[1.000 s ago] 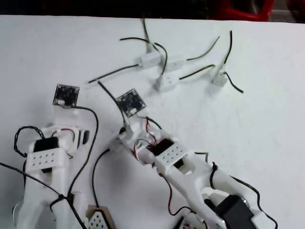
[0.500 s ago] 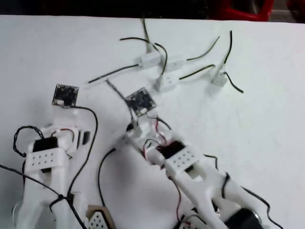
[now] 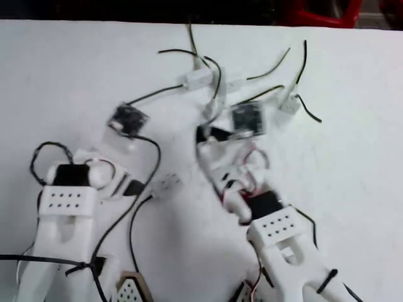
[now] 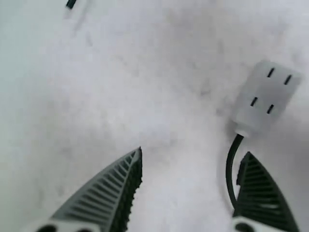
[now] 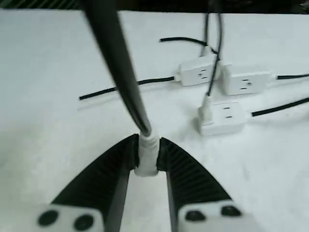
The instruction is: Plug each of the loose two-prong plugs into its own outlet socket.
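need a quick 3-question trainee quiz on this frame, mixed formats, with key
1. True or false: the right gripper is shut on a plug.
2. The left gripper has its fingers: A) open, B) shut on a cord, C) shut on a plug.
3. Fill in: the outlet near the left gripper lies on the ____.
Key: 1 true; 2 A; 3 table.

Bright, even light; white table (image 3: 352, 189) close to washed out.
Faint soft shadows beneath the right gripper (image 5: 148, 141); background beyond it dark.
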Controlling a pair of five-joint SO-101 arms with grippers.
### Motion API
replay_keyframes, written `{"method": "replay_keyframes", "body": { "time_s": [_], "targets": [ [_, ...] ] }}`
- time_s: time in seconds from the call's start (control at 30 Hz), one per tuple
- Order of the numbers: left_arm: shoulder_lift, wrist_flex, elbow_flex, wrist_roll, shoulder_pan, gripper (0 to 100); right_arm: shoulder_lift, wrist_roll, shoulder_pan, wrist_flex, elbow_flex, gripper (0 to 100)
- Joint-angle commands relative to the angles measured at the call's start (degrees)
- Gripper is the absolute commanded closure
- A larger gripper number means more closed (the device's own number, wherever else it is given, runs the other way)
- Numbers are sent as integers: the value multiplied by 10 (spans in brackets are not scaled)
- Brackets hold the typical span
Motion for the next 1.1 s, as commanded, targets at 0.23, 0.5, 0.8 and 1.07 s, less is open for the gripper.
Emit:
{"method": "replay_keyframes", "body": {
  "time_s": [0.23,0.5,0.8,1.07],
  "targets": [
    [147,-25,-82,-11,155,668,-26,-84,120,-7,-7,981],
    [398,-28,-236,-40,172,720,-26,-85,133,-7,-5,981],
    [538,-28,-343,-69,204,880,-26,-85,133,-7,-4,981],
    [585,-28,-449,-62,200,835,-23,-84,133,-6,-4,981]
  ]
}}
